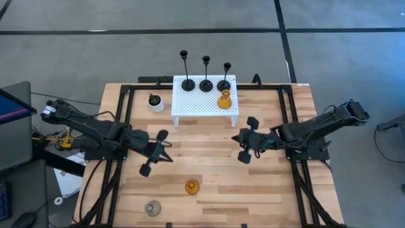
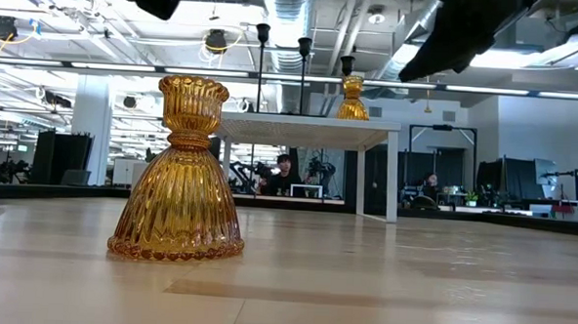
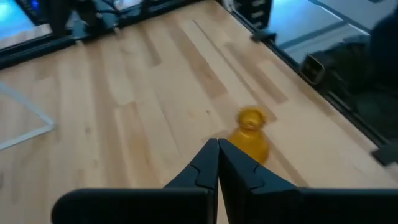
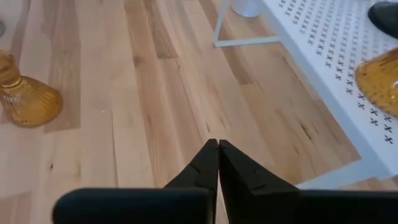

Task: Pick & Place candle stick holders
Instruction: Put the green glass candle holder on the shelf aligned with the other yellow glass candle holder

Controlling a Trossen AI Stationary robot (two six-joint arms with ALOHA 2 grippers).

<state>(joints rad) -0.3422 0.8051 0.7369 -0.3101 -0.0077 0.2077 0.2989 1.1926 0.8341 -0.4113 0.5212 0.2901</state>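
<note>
A: Six holders out, and four of them sit on the white perforated stand (image 1: 204, 95) at the back of the desk (image 1: 209, 171). Talk me through it.

B: Three black thin-stemmed holders (image 1: 205, 82) stand in a row along its far edge, round bases, differing heights. One amber glass holder (image 1: 224, 100) sits on the stand's right part, just in front of the rightmost black one.

A: And off the stand?

B: A second amber holder (image 1: 192, 187) is upright on the bare wood near the front, ribbed and bulbous, flaring to a scalloped base. The clear-grey glass one (image 1: 152, 208) is farther front and left. A small white pot with a green plant (image 1: 155, 102) stands just left of the stand.

A: Your jaws?

B: My left gripper (image 3: 217, 163) hangs above the desk's left middle, jaws pressed together, empty. My right gripper (image 4: 218, 163) hovers in front of the stand's right corner, jaws likewise closed on nothing.
</note>
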